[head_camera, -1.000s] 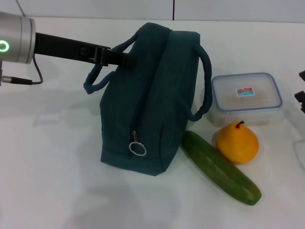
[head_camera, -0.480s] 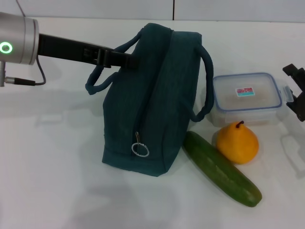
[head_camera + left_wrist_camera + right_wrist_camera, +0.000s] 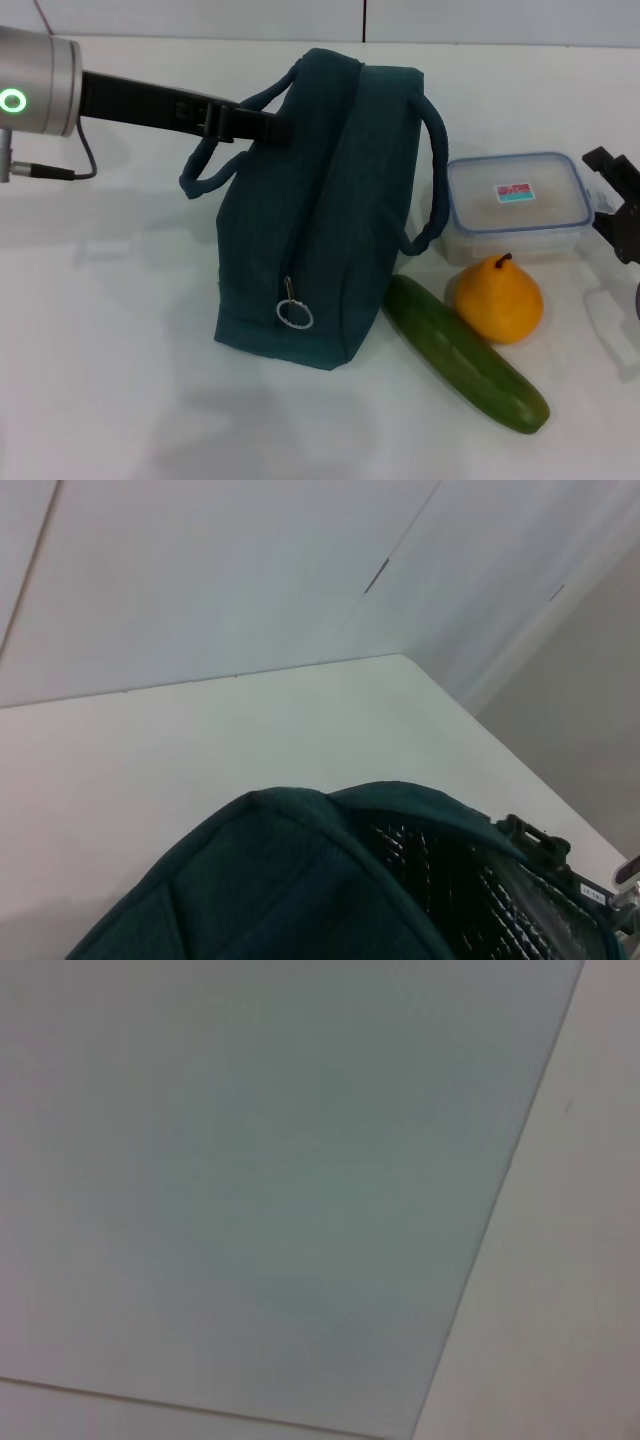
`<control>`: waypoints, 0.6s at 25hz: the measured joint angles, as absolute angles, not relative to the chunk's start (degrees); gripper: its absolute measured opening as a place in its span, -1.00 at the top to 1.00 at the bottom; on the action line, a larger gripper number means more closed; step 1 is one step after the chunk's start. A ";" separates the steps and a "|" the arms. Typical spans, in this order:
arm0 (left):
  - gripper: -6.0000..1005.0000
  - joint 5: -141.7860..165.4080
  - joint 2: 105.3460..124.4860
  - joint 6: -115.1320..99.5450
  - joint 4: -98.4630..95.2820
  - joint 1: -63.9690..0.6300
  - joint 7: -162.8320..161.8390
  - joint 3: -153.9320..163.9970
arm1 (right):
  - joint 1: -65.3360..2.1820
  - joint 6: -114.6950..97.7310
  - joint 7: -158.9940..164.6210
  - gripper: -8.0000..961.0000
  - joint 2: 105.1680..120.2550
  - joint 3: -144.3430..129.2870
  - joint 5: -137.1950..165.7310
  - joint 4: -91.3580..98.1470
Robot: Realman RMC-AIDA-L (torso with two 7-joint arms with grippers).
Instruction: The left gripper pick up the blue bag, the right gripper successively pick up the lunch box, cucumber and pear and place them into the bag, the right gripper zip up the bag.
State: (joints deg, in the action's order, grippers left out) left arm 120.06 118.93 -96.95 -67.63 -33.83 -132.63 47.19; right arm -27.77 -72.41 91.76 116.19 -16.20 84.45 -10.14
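The blue bag (image 3: 320, 210) stands on the white table, its zip pull ring (image 3: 294, 315) hanging on the near side. My left gripper (image 3: 268, 126) reaches in from the left and is shut on the bag's top edge by the near handle. The left wrist view shows the bag's top (image 3: 290, 880) and its dark lined opening. To the bag's right stands the lunch box (image 3: 515, 205), with the pear (image 3: 498, 300) in front of it. The cucumber (image 3: 465, 352) lies slanted beside the pear. My right gripper (image 3: 612, 200) is open at the right edge, just right of the lunch box.
The white table (image 3: 110, 330) extends to the left and in front of the bag. A black cable (image 3: 70, 165) hangs below the left wrist. The right wrist view shows only a plain pale surface (image 3: 300, 1160).
My right gripper has come in from the right edge toward the lunch box. The bag and left gripper shifted slightly rightward, then held still.
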 joint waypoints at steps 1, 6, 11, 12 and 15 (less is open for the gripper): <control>0.70 120.06 118.93 -96.95 -67.60 -33.79 -132.63 47.19 | -27.66 -72.41 91.76 -0.61 116.19 -16.23 84.46 -10.16; 0.70 120.06 118.92 -97.01 -67.58 -33.30 -132.63 47.19 | -27.42 -72.47 91.76 -0.34 116.19 -16.86 84.47 -10.20; 0.70 120.06 118.94 -97.09 -67.71 -33.20 -132.63 47.20 | -26.98 -73.01 91.76 0.14 116.19 -16.96 84.65 -10.20; 0.70 120.06 118.95 -97.09 -67.71 -33.18 -132.63 47.20 | -26.93 -73.08 91.76 0.24 116.19 -16.96 84.93 -10.17; 0.70 120.06 118.97 -97.12 -67.65 -33.13 -132.40 47.20 | -26.84 -73.14 91.76 0.47 116.12 -16.96 85.85 -9.89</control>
